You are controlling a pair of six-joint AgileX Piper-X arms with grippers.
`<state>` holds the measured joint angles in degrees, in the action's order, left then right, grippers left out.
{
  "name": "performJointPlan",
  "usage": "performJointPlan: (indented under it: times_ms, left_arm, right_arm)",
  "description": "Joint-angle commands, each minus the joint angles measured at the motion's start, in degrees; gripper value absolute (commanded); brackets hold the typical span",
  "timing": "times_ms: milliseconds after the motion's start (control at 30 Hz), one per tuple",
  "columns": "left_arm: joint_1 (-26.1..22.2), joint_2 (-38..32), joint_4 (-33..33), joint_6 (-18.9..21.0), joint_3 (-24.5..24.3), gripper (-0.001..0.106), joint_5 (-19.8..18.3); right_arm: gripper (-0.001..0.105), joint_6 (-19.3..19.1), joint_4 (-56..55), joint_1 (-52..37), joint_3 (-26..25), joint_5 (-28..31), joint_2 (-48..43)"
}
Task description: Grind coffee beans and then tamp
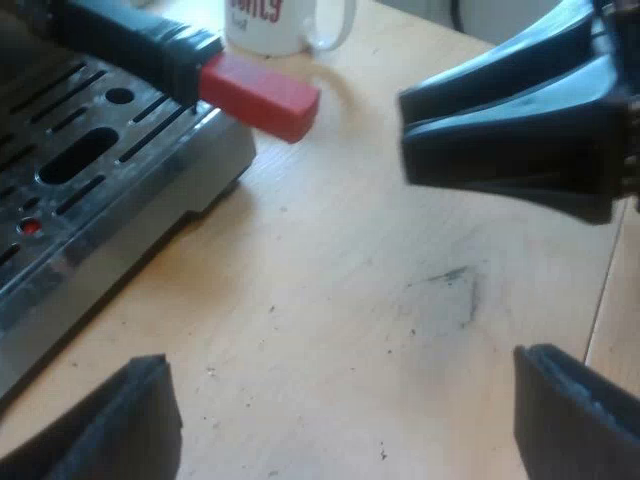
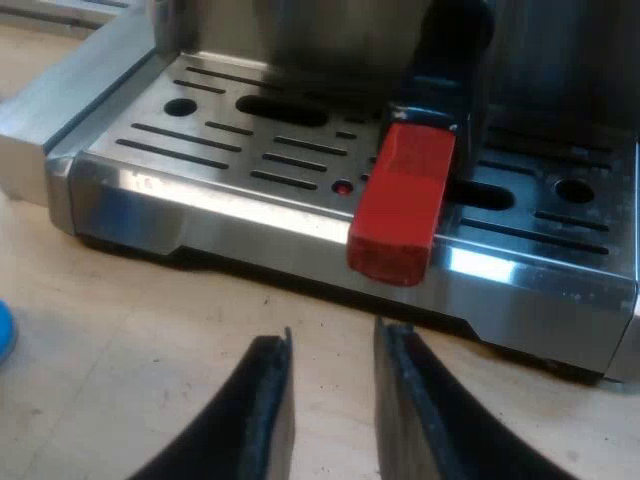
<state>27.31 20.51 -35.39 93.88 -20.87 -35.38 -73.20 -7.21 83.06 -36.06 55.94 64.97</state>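
Black right hand [image 2: 334,340] near red handle [image 2: 402,205]

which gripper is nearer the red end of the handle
Right. The right gripper sits just short of the red end, facing it; the left gripper hangs farther back over the table.

Left hand [image 1: 340,365] splayed, right hand [image 2: 332,336] barely parted

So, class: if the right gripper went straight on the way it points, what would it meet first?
Probably the handle's red end, jutting over the drip tray straight ahead of the right gripper; if it passes lower, the tray's front edge.
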Motion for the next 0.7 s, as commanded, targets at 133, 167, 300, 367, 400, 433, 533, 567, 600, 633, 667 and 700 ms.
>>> performJointPlan:
  times_ms: [133,167,300,367,400,433,533,567,600,633,667,700]
  left_arm:
    - [0.3,0.1,1.0,-0.3,-0.1,0.072,-1.0]
    - [0.3,0.1,1.0,-0.3,-0.1,0.072,-1.4]
    - [0.3,0.1,1.0,-0.3,-0.1,0.072,-1.4]
    - [0.3,0.1,1.0,-0.3,-0.1,0.072,-1.4]
    - [0.3,0.1,1.0,-0.3,-0.1,0.072,-1.4]
    - [0.3,0.1,1.0,-0.3,-0.1,0.072,-1.4]
    - [0.3,0.1,1.0,-0.3,-0.1,0.072,-1.4]
    - [0.3,0.1,1.0,-0.3,-0.1,0.072,-1.4]
    - [0.3,0.1,1.0,-0.3,-0.1,0.072,-1.4]
    - [0.3,0.1,1.0,-0.3,-0.1,0.072,-1.4]
    - [0.3,0.1,1.0,-0.3,-0.1,0.072,-1.4]
    - [0.3,0.1,1.0,-0.3,-0.1,0.072,-1.4]
  right_arm:
    - [0.023,0.1,2.6,-2.3,-0.2,0.4,2.4]
    - [0.023,0.1,3.2,-2.9,-0.2,0.4,2.8]
    - [0.023,0.1,5.1,-4.6,-0.2,0.4,3.9]
    - [0.023,0.1,5.9,-5.6,-0.2,0.0,4.1]
    - [0.023,0.1,6.0,-6.4,-0.2,-1.1,4.2]
    - [0.023,0.1,6.1,-6.8,-0.2,-1.4,4.2]
    - [0.023,0.1,6.0,-8.7,-0.2,-2.2,4.2]
    - [0.023,0.1,6.0,-9.2,-0.2,-2.2,4.2]
    - [0.023,0.1,6.2,-9.6,-0.2,-2.2,4.2]
    - [0.023,0.1,6.3,-9.8,-0.2,-2.2,4.2]
    - [0.023,-0.1,6.4,-9.9,-0.2,-2.2,4.2]
    - [0.023,-0.3,6.6,-10.3,-0.2,-2.2,4.2]
